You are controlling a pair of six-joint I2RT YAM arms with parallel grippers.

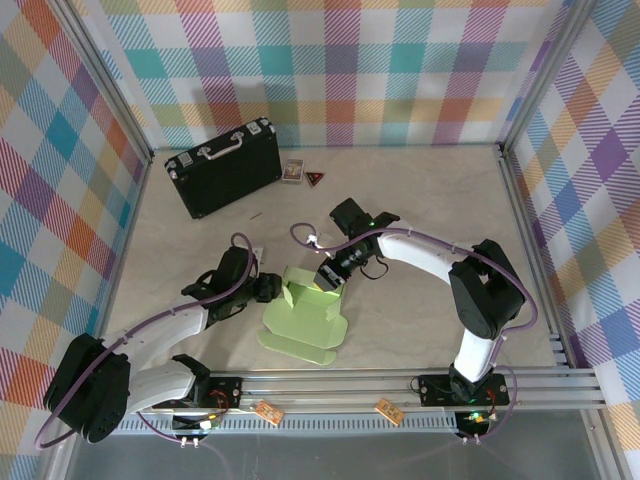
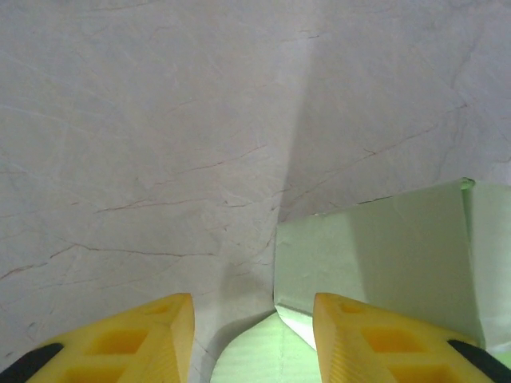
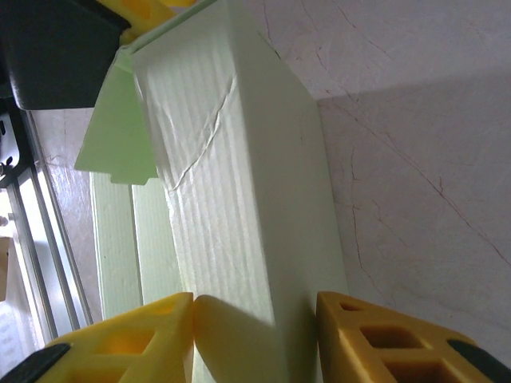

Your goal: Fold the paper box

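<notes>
Up close, the right gripper [image 3: 255,299] is clamped on the box [image 3: 239,159]. Its two yellow fingers [image 3: 120,343] sit either side of a raised, pale green wall. The wall runs away from the camera as a tall, ribbed slab with a crease across its face, and a small flap sticks out near its far end.

The left gripper [image 2: 251,303] is released, its yellow fingers spread with only some bare table [image 2: 160,159] between them. A corner of an upright green panel pokes into the gap just beside the right-hand finger, without being pinched. A curved green edge lies below it.

From above, the box lies partly folded near the middle of the table's near edge. Its flat base and flaps spread toward that edge, and the raised part stands on the far side. The left gripper reaches it from the left and the right gripper from the far right, so the two come close together over the raised part.

A black briefcase [image 1: 225,168] with metal corners lies well apart, near the far left corner. A small card [image 1: 292,171] and a dark triangle [image 1: 314,179] lie just beside it, near the far edge.
</notes>
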